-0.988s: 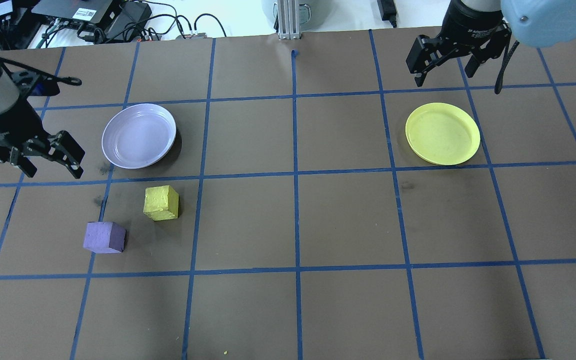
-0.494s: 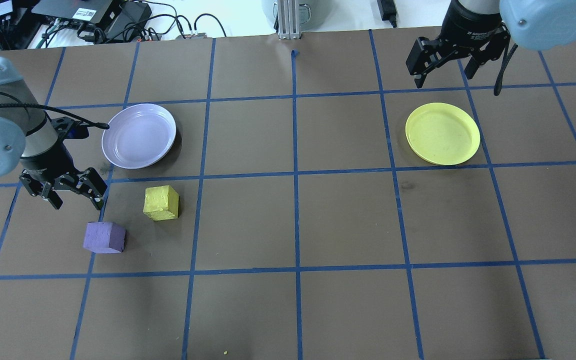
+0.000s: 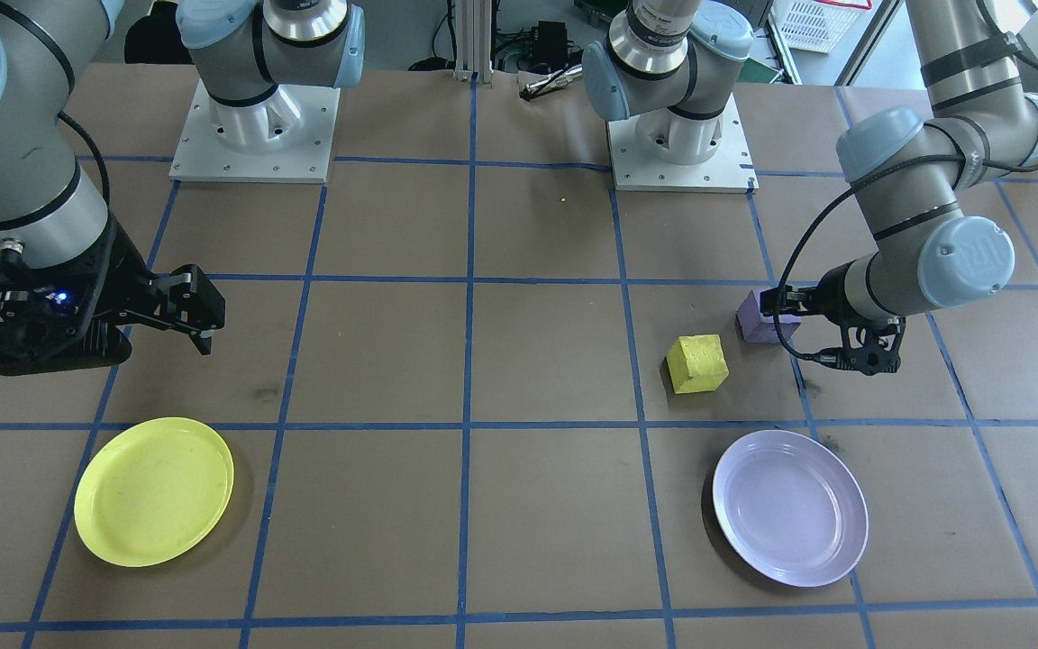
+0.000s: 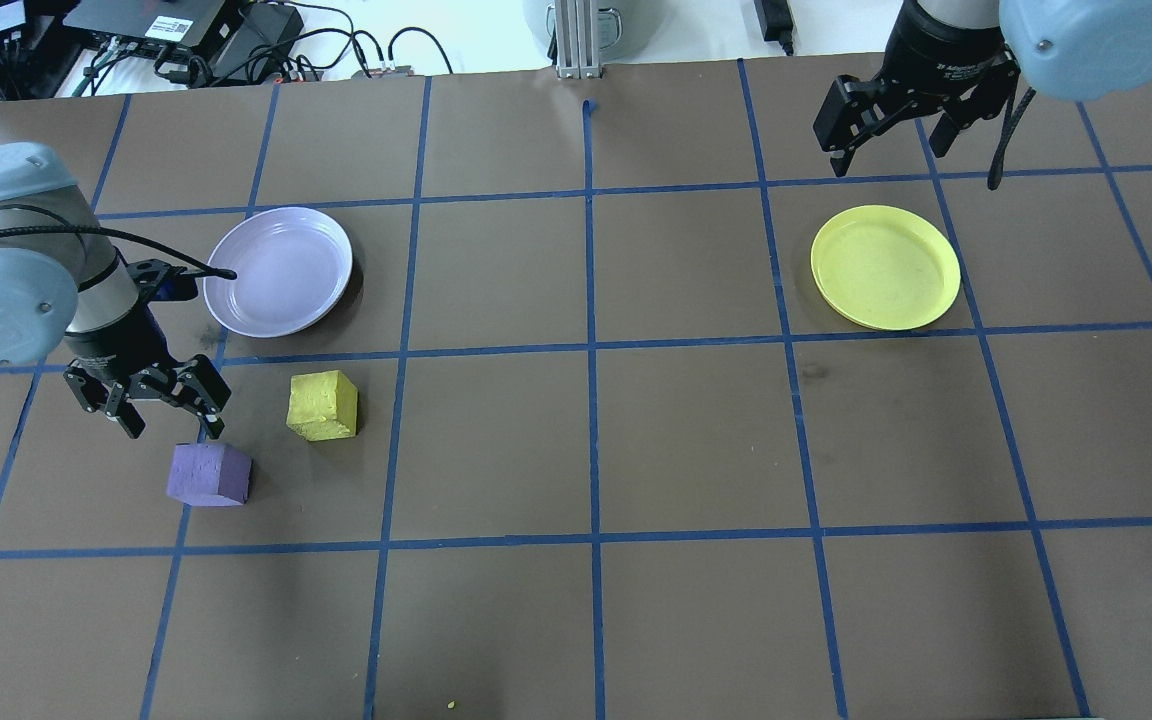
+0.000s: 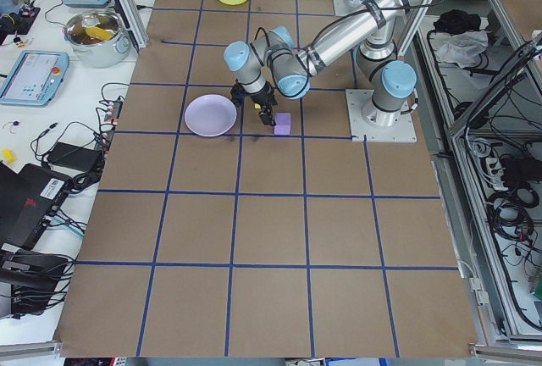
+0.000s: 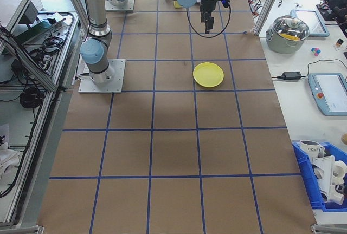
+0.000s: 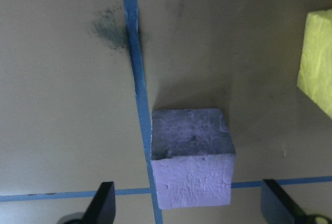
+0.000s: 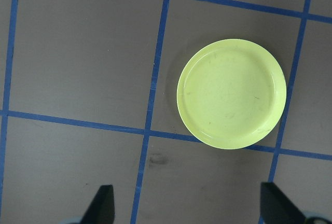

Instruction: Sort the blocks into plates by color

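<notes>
The purple block and the yellow block lie on the table near the lavender plate. My left gripper hovers open just behind the purple block, between it and that plate. In the left wrist view the purple block sits between the open fingers, with the yellow block at the right edge. The yellow plate lies far to the right and holds nothing. My right gripper hangs open above the table behind it, and the right wrist view looks down on the yellow plate.
Blue tape lines divide the brown table into squares. Cables and electronics lie beyond the far edge. The two arm bases stand at the robot's side of the table.
My left arm has come down and now hovers just behind the purple block. The right gripper has hardly moved. Blocks and plates stayed put.
</notes>
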Controlling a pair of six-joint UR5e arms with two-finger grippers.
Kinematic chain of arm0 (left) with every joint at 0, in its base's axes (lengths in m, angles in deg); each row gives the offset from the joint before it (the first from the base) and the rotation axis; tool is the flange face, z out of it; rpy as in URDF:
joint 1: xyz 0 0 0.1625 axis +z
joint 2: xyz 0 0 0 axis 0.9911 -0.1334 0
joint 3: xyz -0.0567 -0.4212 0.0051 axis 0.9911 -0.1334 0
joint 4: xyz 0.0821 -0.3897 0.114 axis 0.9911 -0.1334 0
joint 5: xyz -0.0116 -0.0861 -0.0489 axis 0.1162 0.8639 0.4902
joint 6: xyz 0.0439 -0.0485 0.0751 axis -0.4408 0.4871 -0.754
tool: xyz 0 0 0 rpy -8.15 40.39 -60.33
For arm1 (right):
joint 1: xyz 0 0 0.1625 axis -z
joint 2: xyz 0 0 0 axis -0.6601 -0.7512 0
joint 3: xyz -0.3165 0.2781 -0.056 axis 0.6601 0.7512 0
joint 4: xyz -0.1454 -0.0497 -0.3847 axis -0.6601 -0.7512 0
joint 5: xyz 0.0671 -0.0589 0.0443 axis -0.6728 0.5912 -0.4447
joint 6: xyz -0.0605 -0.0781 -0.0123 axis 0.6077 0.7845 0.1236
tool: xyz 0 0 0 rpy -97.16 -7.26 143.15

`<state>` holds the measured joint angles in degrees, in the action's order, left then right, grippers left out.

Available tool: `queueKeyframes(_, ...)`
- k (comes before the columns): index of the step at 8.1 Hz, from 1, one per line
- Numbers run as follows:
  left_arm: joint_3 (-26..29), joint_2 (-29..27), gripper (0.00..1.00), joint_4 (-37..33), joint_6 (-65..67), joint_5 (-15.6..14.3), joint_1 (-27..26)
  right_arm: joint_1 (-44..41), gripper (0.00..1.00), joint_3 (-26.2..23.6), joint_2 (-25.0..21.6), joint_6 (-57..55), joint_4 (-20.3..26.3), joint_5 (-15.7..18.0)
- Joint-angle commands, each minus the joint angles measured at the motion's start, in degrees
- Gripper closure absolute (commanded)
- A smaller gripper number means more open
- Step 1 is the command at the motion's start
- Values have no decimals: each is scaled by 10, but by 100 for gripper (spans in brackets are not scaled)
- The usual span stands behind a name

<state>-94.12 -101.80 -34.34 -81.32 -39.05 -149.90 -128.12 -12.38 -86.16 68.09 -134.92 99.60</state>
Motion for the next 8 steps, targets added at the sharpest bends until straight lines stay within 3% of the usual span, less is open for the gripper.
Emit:
queueKeyframes(1, -32, -24, 0, 25, 0, -2, 0, 1, 0, 0, 1, 27, -2, 0)
queueKeyframes(5, -47, -38, 0, 29, -1, -2, 0, 1, 0, 0, -1, 20, -2, 0)
queueKeyframes(6, -47, -46, 19, 36, -2, 1, 1, 1, 0, 0, -1, 18, 0, 0)
queueKeyframes(7, -47, -45, 56, 35, -5, 1, 1, 1, 0, 0, -1, 16, 3, 1)
queueKeyframes(8, -47, -45, 78, 33, -7, 0, 1, 1, 0, 0, -1, -5, 6, 0)
